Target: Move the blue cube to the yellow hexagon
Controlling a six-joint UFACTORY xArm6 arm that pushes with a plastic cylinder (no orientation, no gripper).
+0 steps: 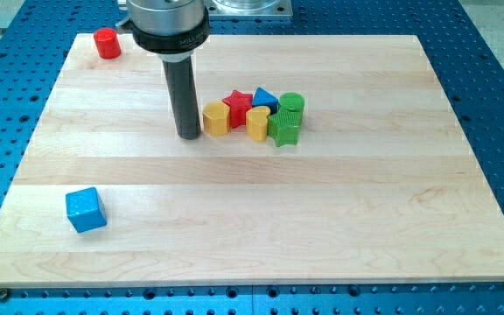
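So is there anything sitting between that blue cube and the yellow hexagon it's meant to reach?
No block lies between them. The blue cube sits alone near the view's bottom left, and bare board runs up to the yellow hexagon. Only my tip stands just left of the hexagon, roughly on that path.

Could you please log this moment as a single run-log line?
my tip: just left of yellow hexagon, far from blue cube | cube: near the board's bottom-left, untouched | status: not yet moved
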